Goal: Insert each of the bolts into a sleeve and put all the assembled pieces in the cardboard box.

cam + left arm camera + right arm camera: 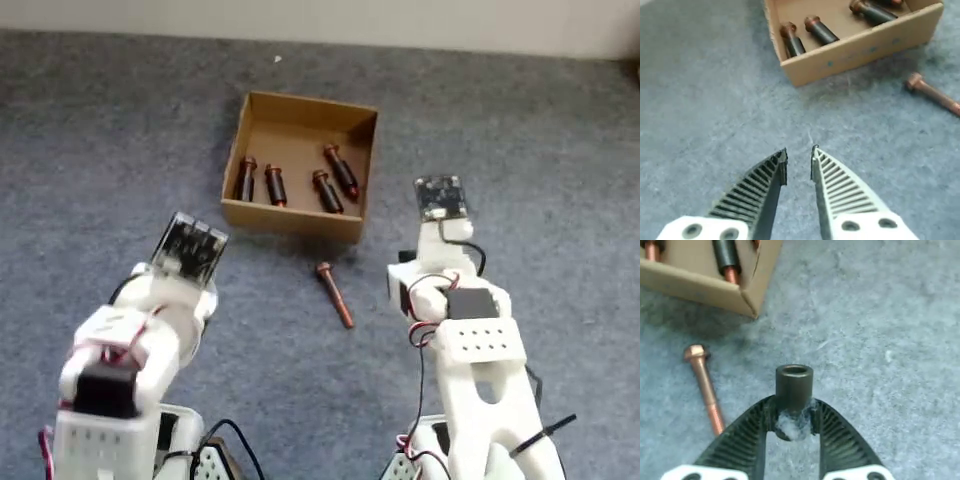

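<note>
While lone bolt [335, 294] lies loose on grey carpet [120, 120], just in front of cardboard box [290, 218] with head end toward it, dark sleeve [794, 382] sits clamped between right gripper [794, 415] fingers, open end showing, near bolt but apart from it. Four assembled pieces [275, 186] lie inside box. Left gripper [799, 162] hangs over carpet, fingers slightly parted, holding nothing, short of box and bolt.

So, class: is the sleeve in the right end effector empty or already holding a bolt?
Empty: the sleeve shows an open, hollow mouth, and the loose bolt lies on the carpet beside it.
</note>
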Controlling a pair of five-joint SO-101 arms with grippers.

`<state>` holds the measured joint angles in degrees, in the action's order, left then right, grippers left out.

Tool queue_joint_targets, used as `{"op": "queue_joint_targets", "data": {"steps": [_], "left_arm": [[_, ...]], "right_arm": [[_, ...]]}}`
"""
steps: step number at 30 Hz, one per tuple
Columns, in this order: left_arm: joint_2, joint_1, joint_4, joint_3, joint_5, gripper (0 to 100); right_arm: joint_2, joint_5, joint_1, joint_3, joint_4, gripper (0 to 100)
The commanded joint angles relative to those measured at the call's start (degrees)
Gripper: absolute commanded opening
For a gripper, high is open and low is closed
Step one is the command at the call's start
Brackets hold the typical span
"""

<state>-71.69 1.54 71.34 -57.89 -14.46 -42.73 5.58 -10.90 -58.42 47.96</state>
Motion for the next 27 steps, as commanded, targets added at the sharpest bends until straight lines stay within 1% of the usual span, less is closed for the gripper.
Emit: {"op": "queue_joint_targets", "data": {"steps": [1,6,11,14,20,27], "left_arm": [[14.02,2.59,0.00,9.27,4.13,12],[29.85,7.69,0.09,18.77,12.31,12],[43.91,13.41,0.09,27.30,25.76,12],[51.65,15.43,0.09,32.31,31.21,12],[65.10,16.31,0.18,42.86,38.24,12],[75.21,16.40,0.18,50.51,41.67,12]], "right_arm": [[-1.45,-1.49,0.75,0.57,-1.80,0.5],[-1.45,-1.58,1.89,0.48,-1.89,0.5],[-1.45,-3.69,3.65,0.57,-1.98,0.5],[-1.45,-3.87,3.91,0.57,-1.98,0.5],[-1.45,-3.96,3.91,0.57,-1.98,0.5],[-1.45,-3.78,3.91,0.57,-1.98,0.5]]}}
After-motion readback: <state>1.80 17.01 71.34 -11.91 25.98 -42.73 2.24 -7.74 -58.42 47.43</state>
